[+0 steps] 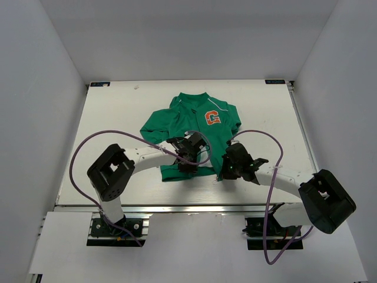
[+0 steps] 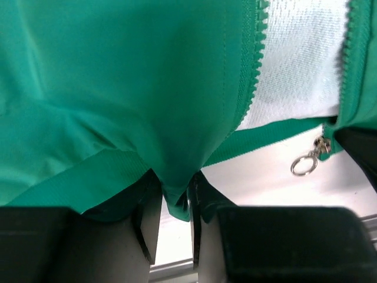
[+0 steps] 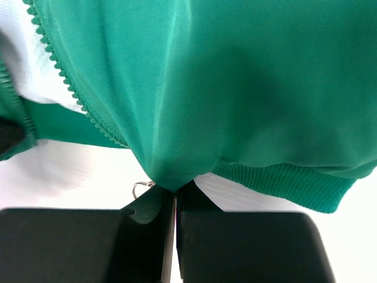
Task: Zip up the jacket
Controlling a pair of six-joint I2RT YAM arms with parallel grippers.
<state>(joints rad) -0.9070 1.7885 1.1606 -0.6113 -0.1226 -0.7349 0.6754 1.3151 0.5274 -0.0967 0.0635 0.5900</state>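
Zipping not yet started: small green zip-front jacket [image 1: 191, 121] lying open.
Your left gripper [image 2: 175, 197] is part open around its hem and right gripper [image 3: 175, 197] is clamping it.

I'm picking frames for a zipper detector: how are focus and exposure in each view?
Top external: even light, soft shadows, jacket sharp enough to read the G. Left wrist: zipper ring crisp, teeth at the right edge smeared, lining nearly washed out. Right wrist: fabric soft, table blown white, end effector fingers featureless black.
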